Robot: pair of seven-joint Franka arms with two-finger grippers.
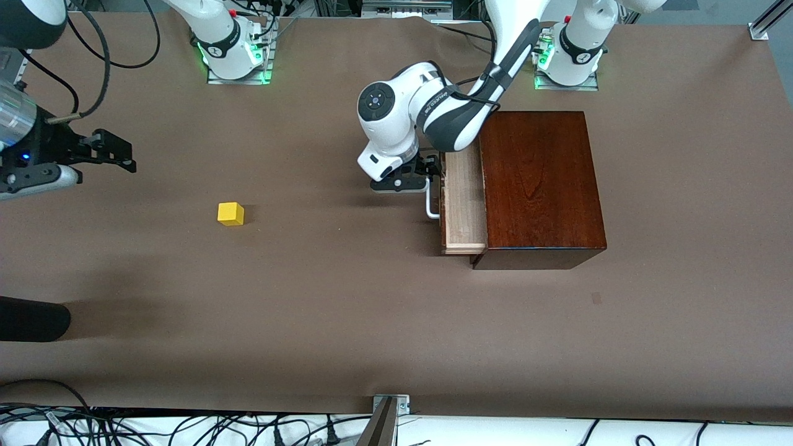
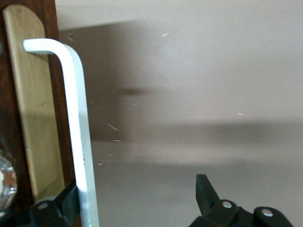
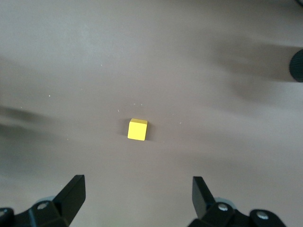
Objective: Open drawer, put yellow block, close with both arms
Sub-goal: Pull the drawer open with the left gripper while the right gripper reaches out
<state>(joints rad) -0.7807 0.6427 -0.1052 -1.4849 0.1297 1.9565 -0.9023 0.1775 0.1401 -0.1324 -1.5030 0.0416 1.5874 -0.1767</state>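
The reddish-brown wooden box (image 1: 539, 186) stands toward the left arm's end of the table. Its drawer (image 1: 463, 204) is pulled partly out and shows a pale wood lining. My left gripper (image 1: 432, 175) is at the white bar handle (image 1: 430, 209). In the left wrist view the gripper (image 2: 137, 201) is open: one finger sits between the handle (image 2: 78, 127) and the drawer front (image 2: 33, 118), the other stands well off. The yellow block (image 1: 230, 214) lies on the table toward the right arm's end. My right gripper (image 1: 126, 152) hangs open and empty above it (image 3: 137, 189), with the block (image 3: 137, 129) between the jaws' line.
A black rounded object (image 1: 31, 319) juts in at the table's edge at the right arm's end, nearer the camera than the block; it also shows in the right wrist view (image 3: 297, 64). Cables and a metal bracket (image 1: 390, 406) line the near edge.
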